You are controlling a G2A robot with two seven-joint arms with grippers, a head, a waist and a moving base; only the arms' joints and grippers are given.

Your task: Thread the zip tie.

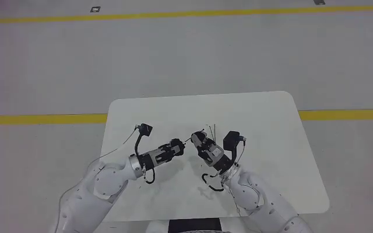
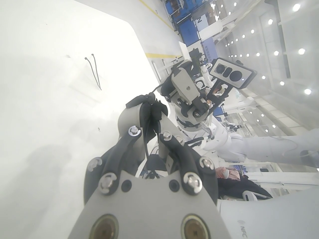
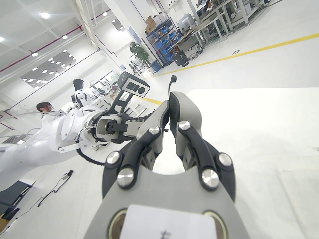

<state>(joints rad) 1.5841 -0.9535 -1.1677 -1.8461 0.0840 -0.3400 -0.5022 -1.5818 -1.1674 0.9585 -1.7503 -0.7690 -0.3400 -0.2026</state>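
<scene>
A thin black zip tie [image 1: 187, 140] spans the small gap between my two grippers above the middle of the white table [image 1: 262, 116]. My right gripper [image 3: 170, 101] is shut on the zip tie [image 3: 172, 85], whose head sticks out past the fingertips. My left gripper [image 2: 149, 103] faces it, with its dark pads pressed together on a thin strand of zip tie [image 2: 156, 89] that runs toward the right gripper [image 2: 185, 88]. In the top view the left gripper [image 1: 178, 147] and the right gripper [image 1: 198, 138] stand tip to tip, almost touching.
Two spare zip ties [image 1: 212, 129] lie side by side on the table just beyond the right gripper; the left wrist view shows these spare zip ties [image 2: 94, 72] too. Bare table [image 3: 249, 115] lies all around, and its edges are well away from both grippers.
</scene>
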